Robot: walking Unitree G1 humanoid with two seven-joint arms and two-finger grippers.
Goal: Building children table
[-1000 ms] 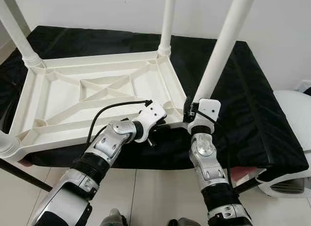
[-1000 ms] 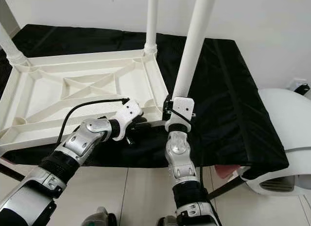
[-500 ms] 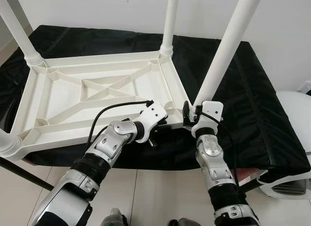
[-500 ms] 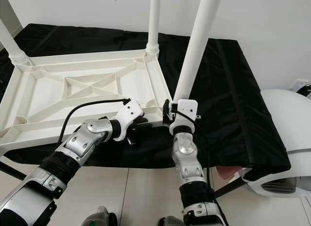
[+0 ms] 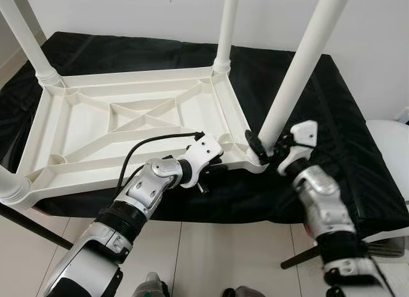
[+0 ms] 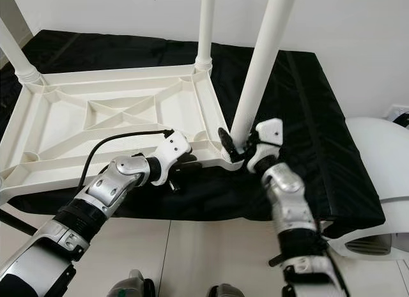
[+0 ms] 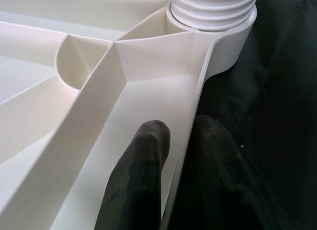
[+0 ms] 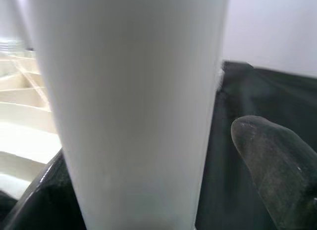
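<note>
The white plastic children's table point(image 5: 128, 76) lies upside down on a black cloth, its legs pointing up. My left gripper point(image 5: 214, 166) is shut on the near rim, one finger point(image 7: 143, 156) inside the wall and one outside, just short of the near right corner socket point(image 7: 213, 12). My right gripper point(image 5: 268, 147) reaches in from the right and straddles the base of the near right leg point(image 5: 300, 67). It is open: one finger point(image 8: 272, 161) stands a little clear of the leg, and the other sits against the opposite side.
Three more legs stand at the back right point(image 5: 225, 29), back left point(image 5: 25, 35) and near left point(image 5: 9, 182). The black cloth point(image 5: 332, 118) drapes over the support's edges. A white rounded object point(image 6: 377, 156) sits low at the right. A wall is close behind.
My right arm has swung from below the leg round to its right side, with the fingers still around the leg's base. The left gripper has kept its hold on the rim.
</note>
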